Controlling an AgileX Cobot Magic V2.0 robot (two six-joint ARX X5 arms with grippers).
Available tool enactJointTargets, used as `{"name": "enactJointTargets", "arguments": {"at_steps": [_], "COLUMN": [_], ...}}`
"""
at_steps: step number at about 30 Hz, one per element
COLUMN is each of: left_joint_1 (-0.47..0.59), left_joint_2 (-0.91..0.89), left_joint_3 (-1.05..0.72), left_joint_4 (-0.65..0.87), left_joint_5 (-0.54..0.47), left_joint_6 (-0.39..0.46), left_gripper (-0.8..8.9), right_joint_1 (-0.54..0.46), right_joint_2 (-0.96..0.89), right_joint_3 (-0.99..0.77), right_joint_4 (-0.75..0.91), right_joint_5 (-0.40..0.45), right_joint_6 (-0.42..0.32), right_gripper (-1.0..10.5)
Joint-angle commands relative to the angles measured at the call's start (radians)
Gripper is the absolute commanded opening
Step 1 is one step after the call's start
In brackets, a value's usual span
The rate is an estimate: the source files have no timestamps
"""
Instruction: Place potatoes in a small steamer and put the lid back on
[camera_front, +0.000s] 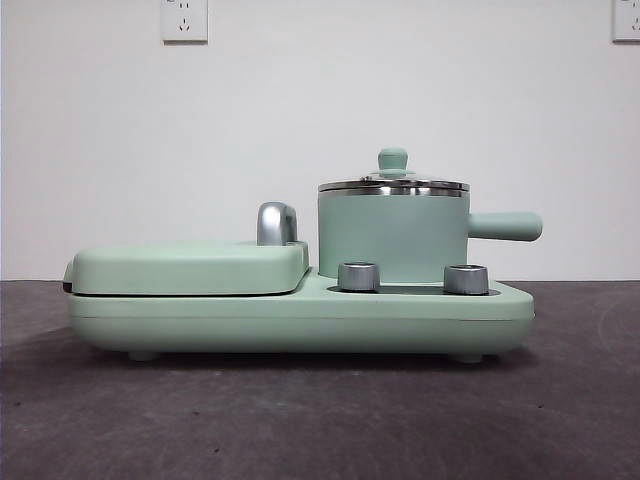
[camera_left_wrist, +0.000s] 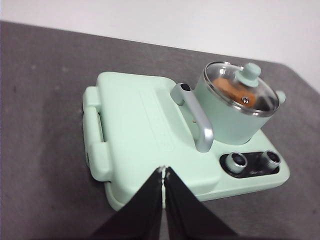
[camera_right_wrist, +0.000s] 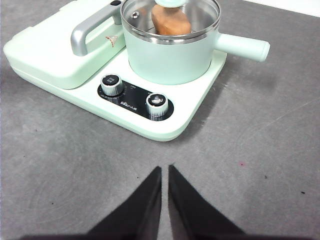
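The small steamer (camera_front: 392, 238) (camera_left_wrist: 226, 116) (camera_right_wrist: 172, 57), a mint-green pot with a steel rim and a stubby side handle, stands on the right half of a mint-green cooker base (camera_front: 300, 322). The glass lid (camera_front: 393, 182) (camera_left_wrist: 241, 90) (camera_right_wrist: 202, 15) sits on its rim. Through the glass I see a brown-orange potato (camera_right_wrist: 171, 22) (camera_left_wrist: 227, 89) inside the pot. My left gripper (camera_left_wrist: 164, 170) is shut and hangs above the griddle side, apart from the pot. My right gripper (camera_right_wrist: 165, 169) is shut over the grey table in front of the cooker, holding nothing.
A flat mint-green griddle cover (camera_front: 190, 268) (camera_left_wrist: 135, 125) with a silver handle (camera_front: 276, 224) (camera_left_wrist: 196, 119) (camera_right_wrist: 89, 31) fills the cooker's left half. Two silver knobs (camera_front: 359, 277) (camera_front: 466, 279) (camera_right_wrist: 112, 84) sit on the front. The grey table (camera_front: 300, 420) surrounds the cooker.
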Motion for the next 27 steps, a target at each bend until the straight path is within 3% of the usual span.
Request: {"name": "enactJointTargets", "arguments": {"at_steps": [1, 6, 11, 18, 27], "left_joint_1": [0.051, 0.242, 0.377, 0.419, 0.419], "left_joint_2": [-0.061, -0.243, -0.379, -0.419, -0.418], "left_joint_3": [-0.058, -0.327, -0.538, -0.663, -0.662], "left_joint_4": [0.031, 0.179, 0.276, 0.351, 0.389], "left_joint_5": [0.0, 0.0, 0.001, 0.012, 0.013], "left_joint_6": [0.108, 0.179, 0.183, 0.157, 0.154], "left_gripper": [0.06, 0.06, 0.06, 0.06, 0.06], "right_joint_1": [0.005, 0.005, 0.005, 0.005, 0.005], "right_joint_2": [-0.002, -0.002, -0.002, -0.002, -0.002], "right_joint_3": [0.005, 0.005, 0.005, 0.005, 0.005], "right_joint_4": [0.012, 0.012, 0.012, 0.012, 0.012], "right_joint_5": [0.0, 0.0, 0.001, 0.0, 0.0], "right_joint_6": [0.008, 0.008, 0.008, 0.008, 0.008], "right_gripper": [0.2, 0.2, 0.2, 0.2, 0.2]}}
